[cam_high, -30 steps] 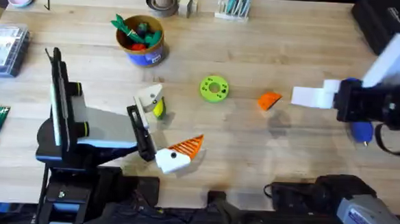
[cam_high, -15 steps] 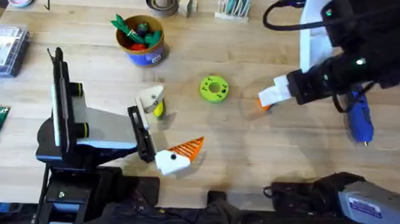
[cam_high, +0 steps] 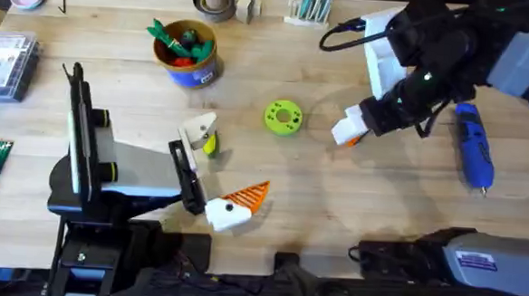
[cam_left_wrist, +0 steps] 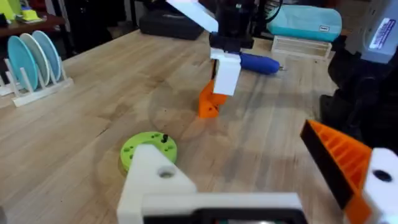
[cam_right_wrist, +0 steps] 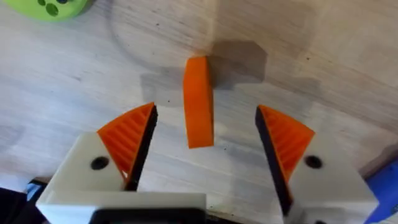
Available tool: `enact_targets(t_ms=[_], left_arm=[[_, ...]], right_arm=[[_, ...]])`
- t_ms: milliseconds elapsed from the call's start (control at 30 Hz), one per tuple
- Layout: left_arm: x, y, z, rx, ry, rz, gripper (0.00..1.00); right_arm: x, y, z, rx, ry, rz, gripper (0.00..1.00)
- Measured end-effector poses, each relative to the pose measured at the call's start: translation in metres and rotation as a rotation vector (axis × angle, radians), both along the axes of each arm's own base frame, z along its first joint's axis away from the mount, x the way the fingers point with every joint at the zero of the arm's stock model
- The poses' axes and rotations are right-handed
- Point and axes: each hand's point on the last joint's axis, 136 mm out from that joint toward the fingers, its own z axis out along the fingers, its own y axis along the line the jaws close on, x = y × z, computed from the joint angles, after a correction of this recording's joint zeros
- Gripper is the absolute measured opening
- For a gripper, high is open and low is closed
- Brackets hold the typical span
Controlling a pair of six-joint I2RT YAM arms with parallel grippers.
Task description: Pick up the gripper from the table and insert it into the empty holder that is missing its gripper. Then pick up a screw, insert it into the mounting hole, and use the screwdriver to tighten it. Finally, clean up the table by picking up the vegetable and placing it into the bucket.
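The right gripper [cam_right_wrist: 205,146], white-bodied with orange ribbed pads, is poised low over the small loose orange plastic wedge [cam_right_wrist: 198,101], the fingertip piece to be picked up. Its jaws are spread, one pad [cam_right_wrist: 130,138] on each side of the wedge with bare wood between, so nothing is pinched yet. The wedge rests on the light wooden table [cam_high: 114,77], between the flat bright green disc [cam_high: 283,116] and the bright blue pen-shaped screwdriver [cam_high: 472,153]. The straddling position is judged to be the set-up for a closing grasp across the wedge's narrow faces.

The left gripper [cam_left_wrist: 261,180] is held low over the near part of the table, apart from the work. One finger is a plain white angular block [cam_left_wrist: 155,177] with no tip, taken to be the empty holder; the other carries an orange ribbed wedge [cam_left_wrist: 339,155]. Its jaws stand apart and hold nothing. It is presumably kept still so that the holder is presented for insertion.

The small yellow oblong toy vegetable [cam_high: 210,143] lies beside the holder in the overhead view, partly masked by it. The small round orange-brown pail with a blue band [cam_high: 190,57] stands at the far side, already holding green and red toys.

In the overhead view the wedge is mostly hidden beneath the right gripper. Loose screws cannot be made out with certainty; dark specks on the green disc may be screws.
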Motion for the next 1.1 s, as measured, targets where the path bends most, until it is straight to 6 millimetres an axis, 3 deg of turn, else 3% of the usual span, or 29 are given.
enact_targets(t_ms=[133,367,433,533,633,733,967,1100], left_arm=[[0.0,0.0,0.0,0.0,0.0,0.0,0.992],[0.0,0.0,0.0,0.0,0.0,0.0,0.993],[0.0,0.0,0.0,0.0,0.0,0.0,0.993],[0.0,0.0,0.0,0.0,0.0,0.0,0.993],[0.0,0.0,0.0,0.0,0.0,0.0,0.993],[0.0,0.0,0.0,0.0,0.0,0.0,0.993],[0.0,0.0,0.0,0.0,0.0,0.0,0.992],[0.0,0.0,0.0,0.0,0.0,0.0,0.993]], right_arm=[[0.002,0.001,-0.002,-0.001,-0.001,0.008,0.977],[0.002,-0.001,-0.002,-0.013,-0.002,0.016,0.748],[0.002,-0.002,-0.002,-0.016,-0.004,0.019,0.632],[0.003,-0.002,-0.002,-0.016,-0.006,0.02,0.363],[0.003,-0.002,-0.002,-0.016,-0.007,0.02,0.25],[0.005,-0.001,-0.002,-0.014,-0.013,0.021,0.037],[0.0,-0.003,0.002,-0.018,-0.002,0.028,0.015],[-0.003,-0.004,0.029,-0.002,-0.059,0.028,0.012]])
